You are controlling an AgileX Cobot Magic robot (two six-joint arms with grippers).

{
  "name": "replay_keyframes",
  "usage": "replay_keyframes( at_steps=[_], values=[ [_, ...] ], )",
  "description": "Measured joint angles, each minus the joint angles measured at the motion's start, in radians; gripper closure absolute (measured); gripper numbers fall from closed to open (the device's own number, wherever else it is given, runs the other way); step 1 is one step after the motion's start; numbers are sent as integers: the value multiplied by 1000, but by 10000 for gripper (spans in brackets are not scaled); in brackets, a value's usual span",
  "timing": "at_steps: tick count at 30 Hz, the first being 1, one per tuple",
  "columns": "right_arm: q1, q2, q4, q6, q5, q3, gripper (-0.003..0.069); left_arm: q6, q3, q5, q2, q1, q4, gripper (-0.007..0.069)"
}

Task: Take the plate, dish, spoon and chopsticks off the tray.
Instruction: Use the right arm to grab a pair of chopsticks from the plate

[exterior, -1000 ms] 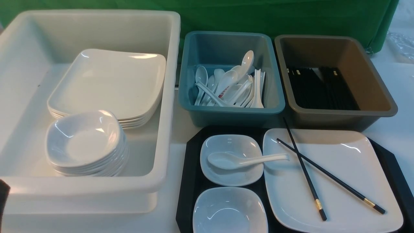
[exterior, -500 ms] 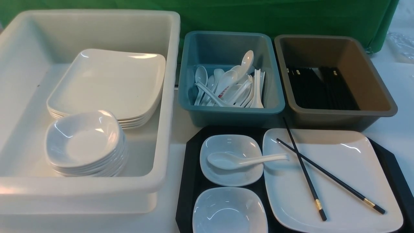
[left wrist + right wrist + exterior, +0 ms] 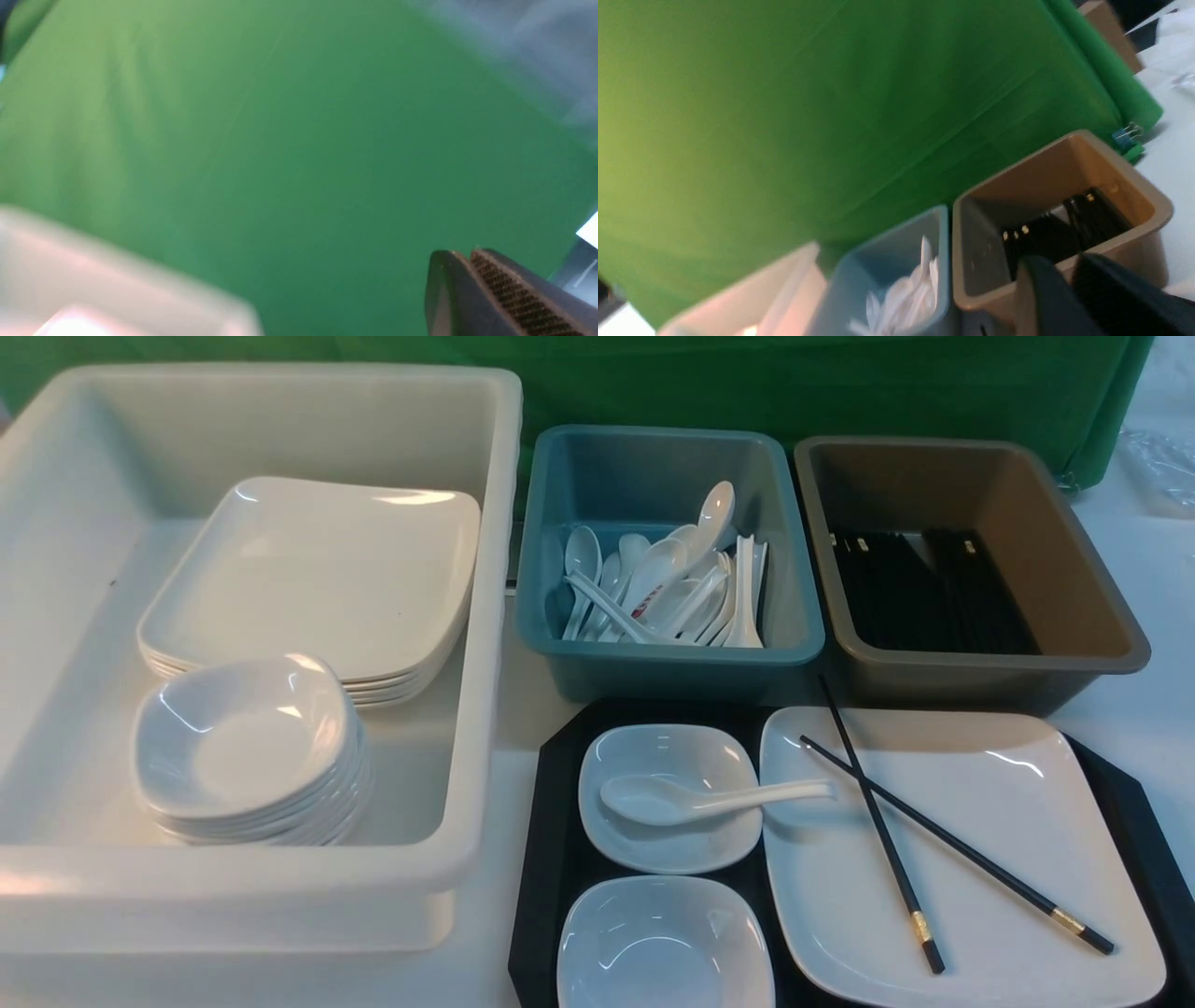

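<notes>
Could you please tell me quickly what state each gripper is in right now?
Left gripper: closed, holding nothing.
Right gripper: nothing seen in it, but open or closed cannot be told.

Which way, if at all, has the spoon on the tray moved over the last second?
No. The spoon lies as before: bowl in the far small dish, handle tip over the left rim of the plate.

Bright, even light; wrist cams blurry.
</notes>
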Motion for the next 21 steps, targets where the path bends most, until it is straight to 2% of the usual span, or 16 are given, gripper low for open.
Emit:
replay_keyframes(
  at_steps=[1, 3, 8, 13, 17, 18, 21],
  values=[
    [27, 86, -32, -57, 146, -142, 614, 92, -60, 121, 88, 0, -21, 610],
    [56, 230, -55, -121, 312, -264, 626, 191, -119, 258, 194, 0, -69, 610],
    [84, 615, -76, -279, 706, -530, 629, 428, -159, 503, 406, 0, -248, 610],
    [85, 913, -80, -363, 810, -627, 607, 532, -159, 613, 514, 0, -320, 610],
    [85, 1152, -83, -407, 787, -686, 487, 554, -159, 633, 536, 0, -318, 610],
    [91, 1226, -84, -416, 763, -703, 407, 556, -159, 631, 536, 0, -314, 610],
    [127, 1367, -89, -448, 677, -733, 226, 561, -161, 624, 536, 0, -314, 610]
  ],
)
